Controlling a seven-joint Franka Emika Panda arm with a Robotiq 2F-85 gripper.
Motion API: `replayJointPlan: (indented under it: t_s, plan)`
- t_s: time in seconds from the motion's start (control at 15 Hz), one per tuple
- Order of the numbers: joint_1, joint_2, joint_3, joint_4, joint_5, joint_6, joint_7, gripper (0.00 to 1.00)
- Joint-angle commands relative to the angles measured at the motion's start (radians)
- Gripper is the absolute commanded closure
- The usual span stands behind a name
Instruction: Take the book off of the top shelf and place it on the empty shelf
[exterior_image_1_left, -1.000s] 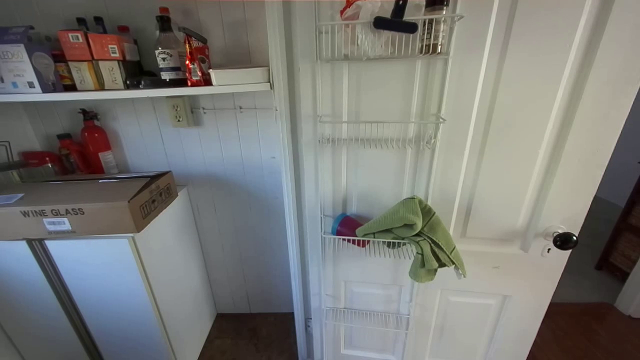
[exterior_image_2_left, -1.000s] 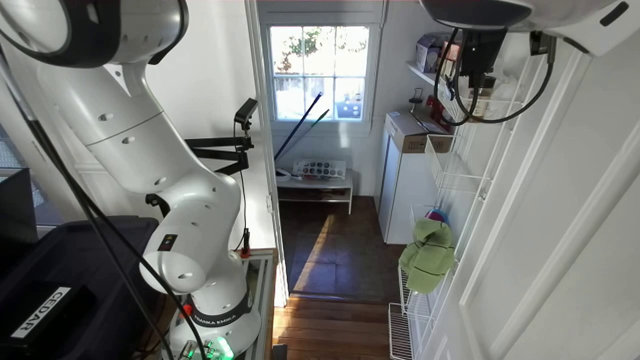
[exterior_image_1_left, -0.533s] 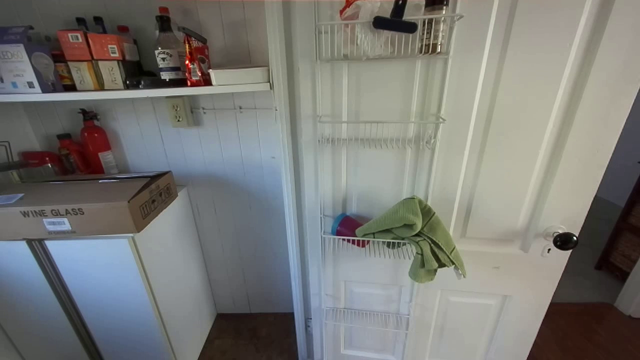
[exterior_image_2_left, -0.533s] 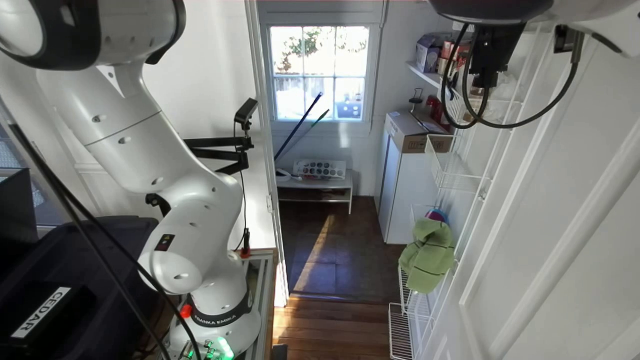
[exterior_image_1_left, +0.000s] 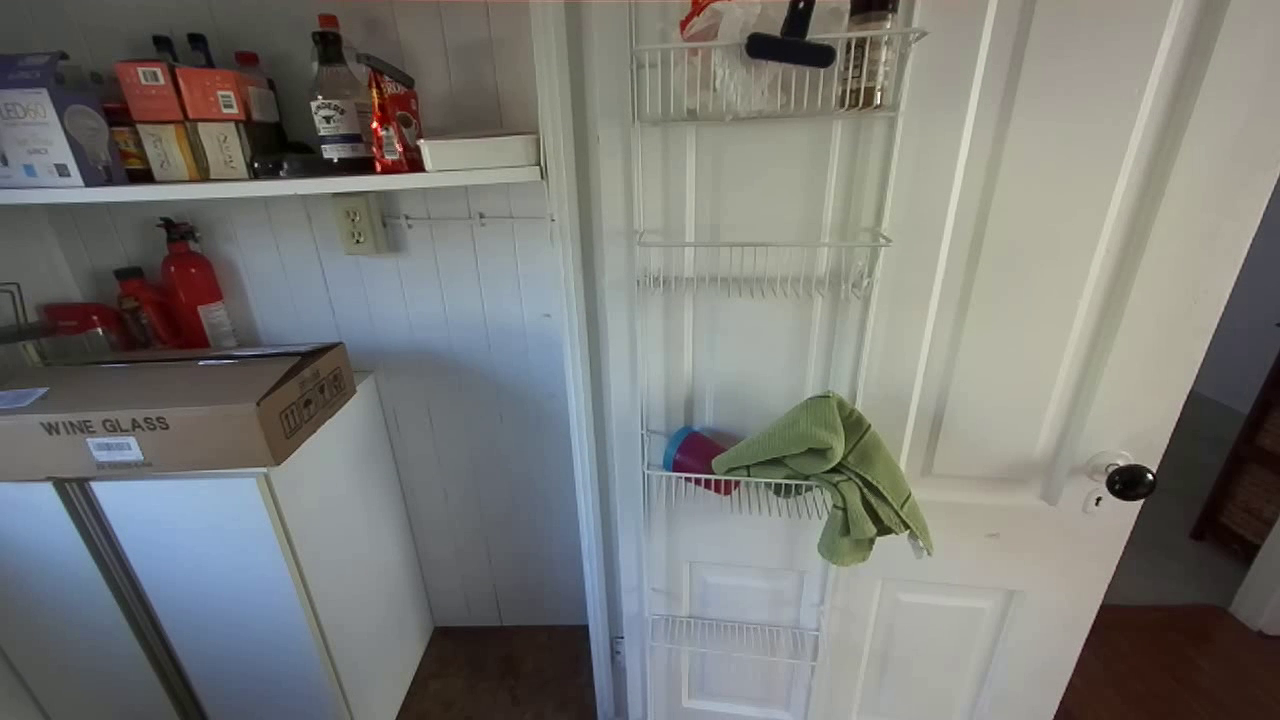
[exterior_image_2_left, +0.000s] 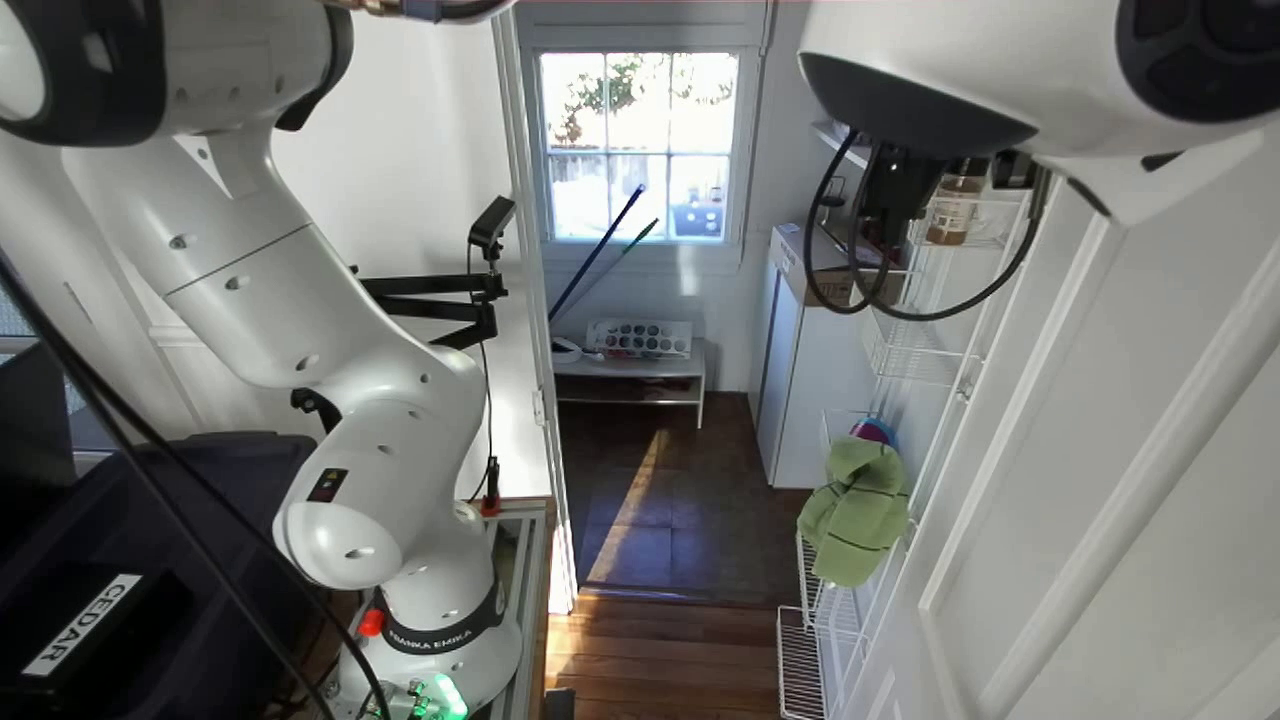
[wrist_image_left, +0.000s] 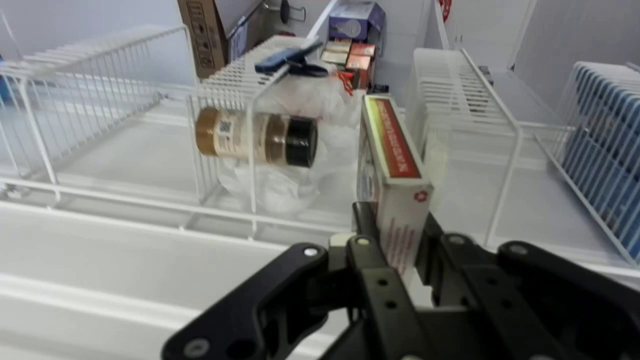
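The book is a thin, boxy item with a red and yellow edge and a white end (wrist_image_left: 392, 145). My gripper (wrist_image_left: 398, 220) is shut on it, one finger on each face. The wrist view shows the rack sideways, and the book is just above the tier with a bottle. That tier is the top shelf (exterior_image_1_left: 660, 88) in an exterior view and also shows in the wrist view (wrist_image_left: 252, 182). The empty shelf (exterior_image_1_left: 765, 244) is the bare tier below it, at the left in the wrist view (wrist_image_left: 40, 132). The fingertips and book are hidden in both exterior views.
The top shelf holds a plastic bag (wrist_image_left: 280, 185), a brown bottle (wrist_image_left: 260, 137) and a black-handled tool (exterior_image_1_left: 790, 48). More wire tiers (wrist_image_left: 517, 150) show in the wrist view, one with a blue item (wrist_image_left: 607, 150). A green cloth (exterior_image_1_left: 835, 465) hangs lower. The door (exterior_image_2_left: 1120, 450) stands alongside.
In an exterior view the hand shifts slightly up and right, then clearly down and left, looking larger now. The upper arm moves a little left. The rack's contents stay put.
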Motion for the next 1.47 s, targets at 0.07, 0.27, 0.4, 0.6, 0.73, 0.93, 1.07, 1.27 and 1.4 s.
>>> replayJointPlan:
  t_s: [0.07,0.27,0.4,0.6,0.73,0.93,1.07,1.27,1.4]
  plan:
    - [-0.031,-0.066,-0.01,-0.137,-0.097,-0.104,-0.011,0.95]
    - [-0.055,-0.068,-0.015,-0.191,-0.157,-0.118,-0.043,0.95]
    - [-0.064,-0.06,-0.018,-0.221,-0.161,-0.106,-0.068,0.95]
    - [-0.062,-0.028,-0.016,-0.209,-0.139,-0.1,-0.075,0.78]
    - [-0.064,-0.028,-0.021,-0.217,-0.138,-0.101,-0.082,0.78]
    - [-0.062,0.014,-0.029,-0.229,-0.119,-0.107,-0.081,0.95]
    - [-0.058,0.075,-0.032,-0.255,-0.1,-0.098,-0.099,0.95]
    - [-0.05,0.173,-0.026,-0.279,-0.059,-0.069,-0.143,0.95]
    - [-0.043,0.235,-0.018,-0.286,-0.023,-0.054,-0.185,0.95]
